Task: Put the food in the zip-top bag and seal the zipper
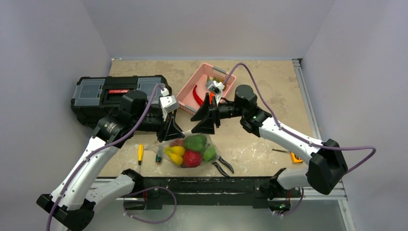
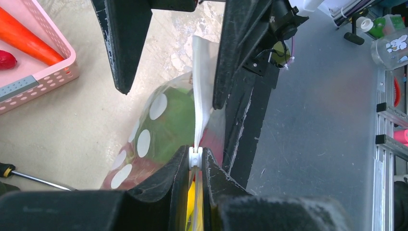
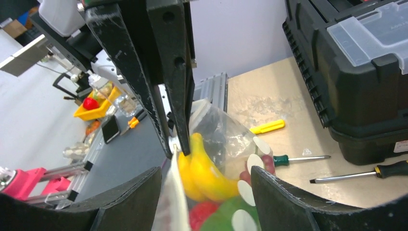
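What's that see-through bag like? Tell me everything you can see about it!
The bag is clear, crinkly plastic with white dots and a white strip along its top. It is stuffed with a yellow banana, a green pepper and red fruit. It sits on the table by the near edge, its top held up. The left gripper pinches the strip; the right gripper is open, a finger on each side of it.

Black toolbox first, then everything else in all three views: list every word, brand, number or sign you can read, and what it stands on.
No text can be read anywhere.
Red label on top of the black toolbox: too blurred to read.
Red-and-white sticker on the toolbox front, right wrist view: too small to read.
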Robot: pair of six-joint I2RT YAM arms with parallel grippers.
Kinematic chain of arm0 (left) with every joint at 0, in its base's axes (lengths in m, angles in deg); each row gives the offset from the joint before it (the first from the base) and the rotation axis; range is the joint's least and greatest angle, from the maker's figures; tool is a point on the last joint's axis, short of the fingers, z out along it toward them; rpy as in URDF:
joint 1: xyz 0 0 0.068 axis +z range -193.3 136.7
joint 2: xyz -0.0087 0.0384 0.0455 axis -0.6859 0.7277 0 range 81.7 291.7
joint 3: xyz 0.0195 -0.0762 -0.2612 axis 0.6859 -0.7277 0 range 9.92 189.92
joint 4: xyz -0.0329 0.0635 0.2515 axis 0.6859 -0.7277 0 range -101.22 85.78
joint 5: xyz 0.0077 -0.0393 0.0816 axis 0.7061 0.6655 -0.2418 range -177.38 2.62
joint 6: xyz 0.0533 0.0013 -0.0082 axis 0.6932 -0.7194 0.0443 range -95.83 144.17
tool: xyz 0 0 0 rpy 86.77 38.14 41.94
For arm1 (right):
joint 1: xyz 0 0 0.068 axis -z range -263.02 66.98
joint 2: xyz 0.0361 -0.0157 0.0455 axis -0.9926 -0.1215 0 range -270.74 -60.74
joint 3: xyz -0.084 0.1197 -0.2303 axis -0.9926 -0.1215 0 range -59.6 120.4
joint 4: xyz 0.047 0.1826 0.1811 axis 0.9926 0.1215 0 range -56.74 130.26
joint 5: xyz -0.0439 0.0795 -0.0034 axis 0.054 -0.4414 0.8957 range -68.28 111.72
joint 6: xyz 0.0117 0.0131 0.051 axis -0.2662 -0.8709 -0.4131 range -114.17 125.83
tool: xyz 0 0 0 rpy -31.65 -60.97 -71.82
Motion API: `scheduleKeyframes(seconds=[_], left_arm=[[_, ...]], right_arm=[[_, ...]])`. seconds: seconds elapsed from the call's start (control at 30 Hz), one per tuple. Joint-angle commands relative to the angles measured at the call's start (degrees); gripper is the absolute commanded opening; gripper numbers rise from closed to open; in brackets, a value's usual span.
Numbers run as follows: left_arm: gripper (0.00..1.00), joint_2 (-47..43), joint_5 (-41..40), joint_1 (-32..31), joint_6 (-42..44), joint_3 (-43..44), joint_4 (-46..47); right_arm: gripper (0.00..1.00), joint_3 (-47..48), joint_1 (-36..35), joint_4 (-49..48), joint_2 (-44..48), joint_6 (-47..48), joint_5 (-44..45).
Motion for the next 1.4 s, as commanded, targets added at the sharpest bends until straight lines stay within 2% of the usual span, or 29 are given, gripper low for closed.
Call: scheduleKeyframes(seconds=[0.0, 0.13, 0.33, 0.6, 0.73, 0.97, 1.03, 1.23, 1.37], left_arm=[[0.00, 0.3, 1.8, 0.3, -0.3, 0.0, 4.6], [0.00, 0.5, 1.7, 0.3, -0.4, 0.4, 4.6], [0.00, 0.5, 1.4, 0.3, -1.0, 0.4, 5.1], [0.00, 0.4, 1.4, 0.3, -1.2, 0.6, 4.8], [0.00, 0.4, 1.3, 0.4, -1.2, 0.4, 4.7], [0.00, 0.7, 0.1, 0.3, -1.5, 0.4, 4.7], [0.00, 0.9, -0.2, 0.3, -1.5, 0.5, 4.5], [0.00, 1.4, -3.1, 0.3, -1.6, 1.0, 2.7], [0.00, 0.9, -4.8, 0.3, -1.6, 0.9, 2.1]], right_arm=[[0.69, 1.0, -0.1, -1.7, 2.9, -5.8, 3.0], [0.67, 0.6, -0.2, -3.2, 1.6, -11.4, 3.8], [0.63, -1.5, -1.0, -3.1, 1.8, -11.5, 6.0], [0.43, -2.0, -2.1, -4.7, 1.0, -12.1, 5.3], [0.30, -2.5, -2.2, -5.0, 1.4, -12.2, 5.1], [0.10, -2.9, -2.3, -2.7, 2.3, -9.2, 5.8], [0.01, -2.6, -2.3, -0.6, 2.5, -8.4, 7.6], [0.00, -1.6, -2.3, 7.2, 5.2, -5.5, 18.7], [0.00, -3.7, -2.3, 9.2, 10.7, -3.1, 30.6]])
